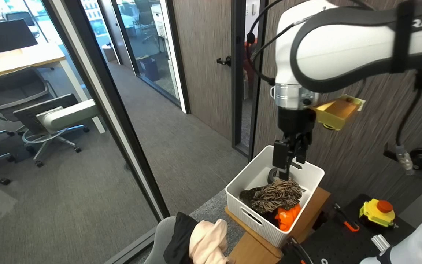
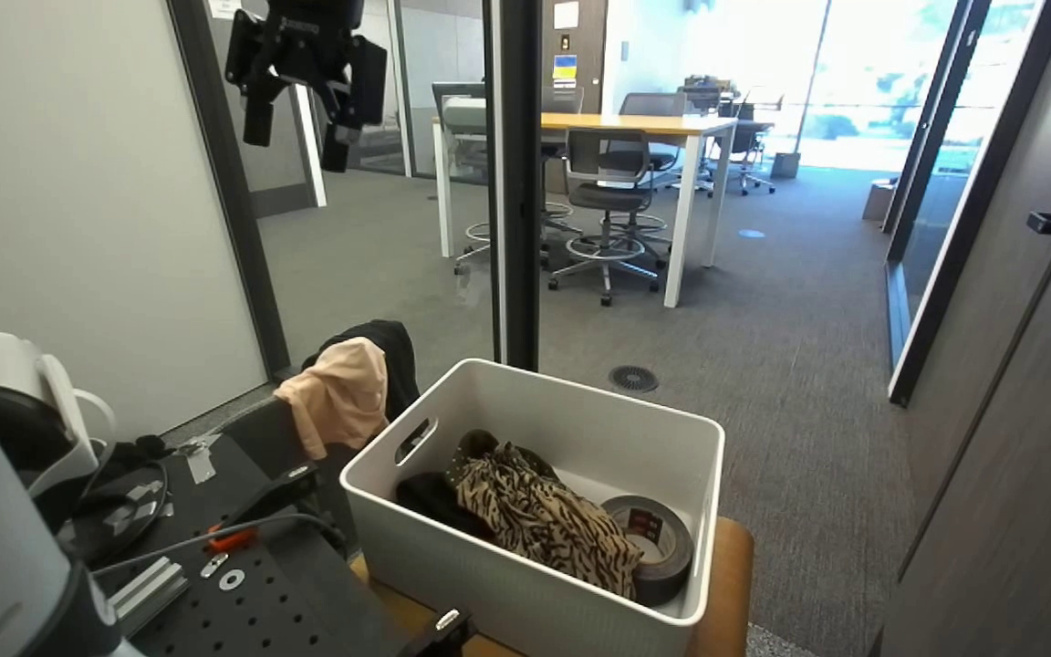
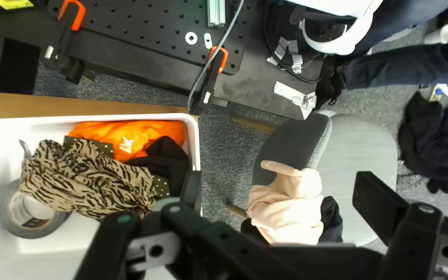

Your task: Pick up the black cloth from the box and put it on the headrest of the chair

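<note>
Wrist view shows black cloth (image 3: 168, 161) bunched in box (image 3: 194, 140), axis unclear.

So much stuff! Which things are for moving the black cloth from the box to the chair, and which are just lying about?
For the job:
black cloth
box
chair
gripper, open

Just lying about:
tape, striped cloth and orange cloth, all in the box
peach cloth on the chair, second black cloth partly under it

The smooth white robot arm (image 1: 346, 51) has dark-grey edging (image 1: 324, 86), a black strap (image 1: 402, 38), silver metal collar (image 1: 287, 96), yellow, seemingly plastic bracket (image 1: 333, 116) and black two-fingered gripper (image 2: 297, 139).
</note>
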Motion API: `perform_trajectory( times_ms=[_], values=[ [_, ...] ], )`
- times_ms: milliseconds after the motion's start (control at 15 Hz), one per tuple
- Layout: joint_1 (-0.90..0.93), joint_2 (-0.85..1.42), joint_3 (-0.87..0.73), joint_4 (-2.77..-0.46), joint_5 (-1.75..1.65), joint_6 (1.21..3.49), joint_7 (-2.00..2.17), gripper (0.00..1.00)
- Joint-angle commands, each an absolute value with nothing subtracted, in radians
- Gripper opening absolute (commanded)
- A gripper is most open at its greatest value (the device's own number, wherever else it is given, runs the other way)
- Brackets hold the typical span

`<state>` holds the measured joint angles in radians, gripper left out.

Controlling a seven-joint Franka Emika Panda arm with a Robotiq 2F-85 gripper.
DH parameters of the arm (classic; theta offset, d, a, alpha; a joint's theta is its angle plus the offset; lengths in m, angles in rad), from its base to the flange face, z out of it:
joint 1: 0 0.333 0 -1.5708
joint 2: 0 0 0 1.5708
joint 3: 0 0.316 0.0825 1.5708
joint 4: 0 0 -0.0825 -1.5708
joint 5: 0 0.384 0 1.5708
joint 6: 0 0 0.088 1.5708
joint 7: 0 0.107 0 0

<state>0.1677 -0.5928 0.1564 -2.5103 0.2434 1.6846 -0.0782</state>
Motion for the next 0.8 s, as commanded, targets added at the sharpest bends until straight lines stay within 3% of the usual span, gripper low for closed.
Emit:
perform_trajectory(
  times_ms=[0, 333, 733],
  values=[
    [0.142, -0.847, 0.144, -2.624, 0.221, 1.646, 0.051, 1.0],
    [0.076, -1.091, 0.154, -2.705, 0.108, 1.597, 0.156, 1.0],
    [0.009, -1.215, 0.14, -2.737, 0.027, 1.583, 0.197, 1.0]
  ],
)
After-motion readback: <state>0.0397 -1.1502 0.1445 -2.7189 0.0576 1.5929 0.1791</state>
